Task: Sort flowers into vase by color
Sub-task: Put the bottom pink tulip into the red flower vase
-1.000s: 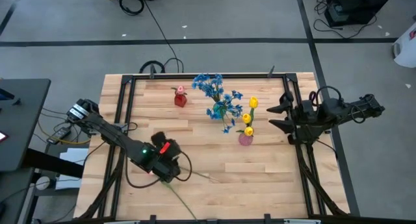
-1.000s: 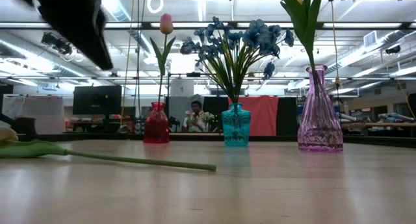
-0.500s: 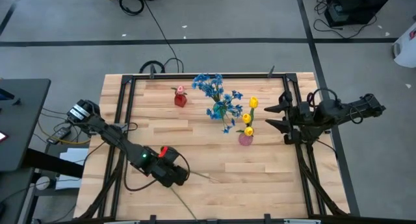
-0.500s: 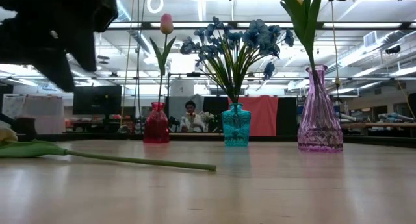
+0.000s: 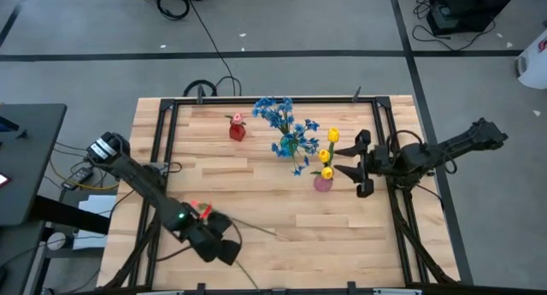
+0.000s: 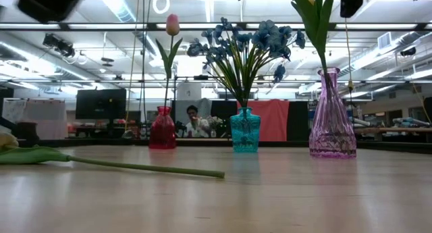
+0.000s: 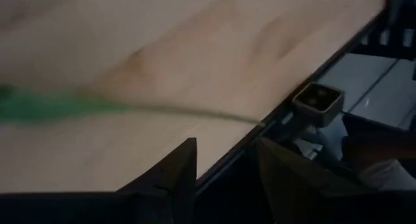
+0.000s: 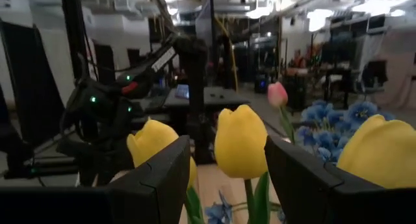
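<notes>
As before, loose flower unmoved, right end effector nearer tulips

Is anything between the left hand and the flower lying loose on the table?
Nothing visible. The left hand is open above the table's near edge, and the loose flower's stem runs just ahead of its fingertips with only bare wood around it. The vases stand farther back, and the right hand is by the yellow tulips.

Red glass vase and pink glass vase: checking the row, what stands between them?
The teal glass vase holding blue blossom sprays, in the low view.
</notes>
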You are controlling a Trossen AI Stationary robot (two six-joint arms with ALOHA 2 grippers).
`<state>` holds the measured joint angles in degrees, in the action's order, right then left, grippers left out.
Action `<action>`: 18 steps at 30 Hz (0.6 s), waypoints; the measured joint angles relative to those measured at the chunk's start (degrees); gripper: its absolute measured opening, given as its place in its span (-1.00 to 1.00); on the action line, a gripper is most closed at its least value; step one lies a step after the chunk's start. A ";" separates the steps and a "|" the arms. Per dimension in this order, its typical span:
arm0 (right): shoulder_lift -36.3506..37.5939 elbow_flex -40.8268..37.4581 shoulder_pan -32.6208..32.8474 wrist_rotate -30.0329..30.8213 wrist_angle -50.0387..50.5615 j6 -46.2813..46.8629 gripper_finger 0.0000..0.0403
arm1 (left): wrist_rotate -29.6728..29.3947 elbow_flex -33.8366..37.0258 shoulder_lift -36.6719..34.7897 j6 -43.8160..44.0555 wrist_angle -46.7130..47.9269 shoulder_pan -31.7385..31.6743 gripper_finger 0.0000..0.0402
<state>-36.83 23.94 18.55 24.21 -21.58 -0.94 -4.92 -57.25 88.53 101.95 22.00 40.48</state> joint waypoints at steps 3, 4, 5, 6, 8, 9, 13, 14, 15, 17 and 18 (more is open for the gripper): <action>0.97 -3.18 0.79 0.00 -5.76 -1.94 0.05 | -1.82 0.00 0.00 5.89 2.38 2.14 -0.21; 1.38 -4.13 1.01 0.00 -7.33 -2.55 0.05 | -2.39 0.00 0.00 7.74 3.18 2.63 -0.22; 1.81 -4.92 1.20 0.00 -8.32 -3.09 0.05 | -3.03 0.00 0.00 9.50 3.91 3.17 -0.23; 2.24 -5.74 1.33 0.00 -9.18 -3.54 0.05 | -3.29 0.00 0.20 11.34 4.83 3.63 -0.24; 2.93 -7.06 1.41 -0.02 -10.16 -3.90 0.05 | -3.42 0.00 1.08 14.92 6.19 4.53 -0.27; 3.18 -7.49 1.40 -0.02 -10.02 -4.01 0.05 | -3.41 0.00 1.74 16.40 6.56 5.03 -0.28; 3.59 -7.71 1.37 0.17 -12.48 -6.67 0.05 | -1.14 0.00 5.08 19.40 6.51 5.74 -0.34; 3.64 -7.68 1.37 0.16 -13.69 -7.56 0.05 | -1.14 0.02 5.89 19.61 6.80 5.74 -0.34; 3.65 -7.67 1.37 -0.01 -14.24 -8.46 0.05 | -1.17 0.04 6.63 19.73 6.84 5.72 -0.35; 3.55 -7.67 1.37 -0.23 -14.88 -9.89 0.05 | -1.84 0.04 7.71 20.08 6.23 5.67 -0.35; 3.49 -7.67 1.32 -0.20 -14.89 -10.19 0.05 | -2.20 0.04 8.30 20.31 5.91 5.69 -0.35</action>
<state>-33.35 16.27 19.88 24.01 -36.48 -11.13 -7.12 -57.21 96.83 122.26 27.90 46.17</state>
